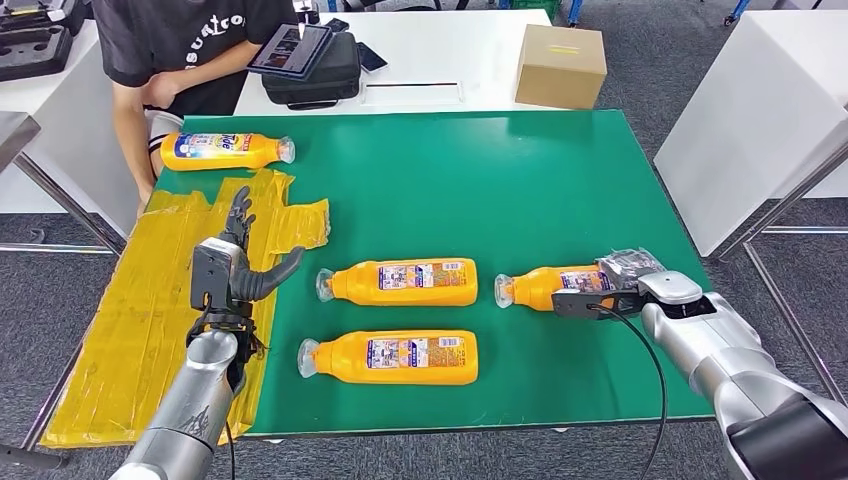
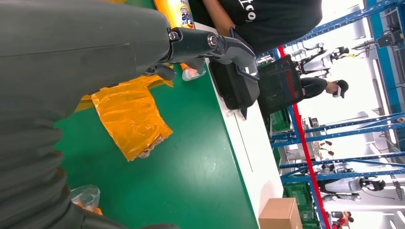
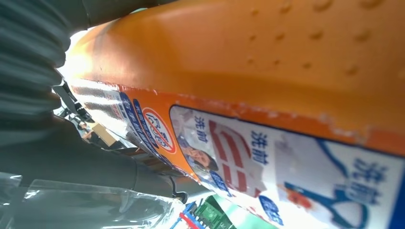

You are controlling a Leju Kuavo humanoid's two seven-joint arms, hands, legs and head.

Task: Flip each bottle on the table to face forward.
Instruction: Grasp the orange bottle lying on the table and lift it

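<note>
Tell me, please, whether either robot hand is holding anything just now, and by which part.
The right robot hand grips the rightmost orange bottle at its base end, opposite the cap. The left robot hand holds nothing.

Silver arms, black cable along right arm (image 1: 655, 385); dark fingers (image 1: 239, 212), grey ribbed wrist covers.

Bright even overhead light, blown-out background glare, close bottle (image 3: 267, 95) blurred.

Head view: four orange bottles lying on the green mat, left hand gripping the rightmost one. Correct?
Wrong hand. The right hand grips the rightmost bottle, as the head view shows; the left hand is open, holding nothing. Four orange bottles lying on the green mat is correct.
</note>
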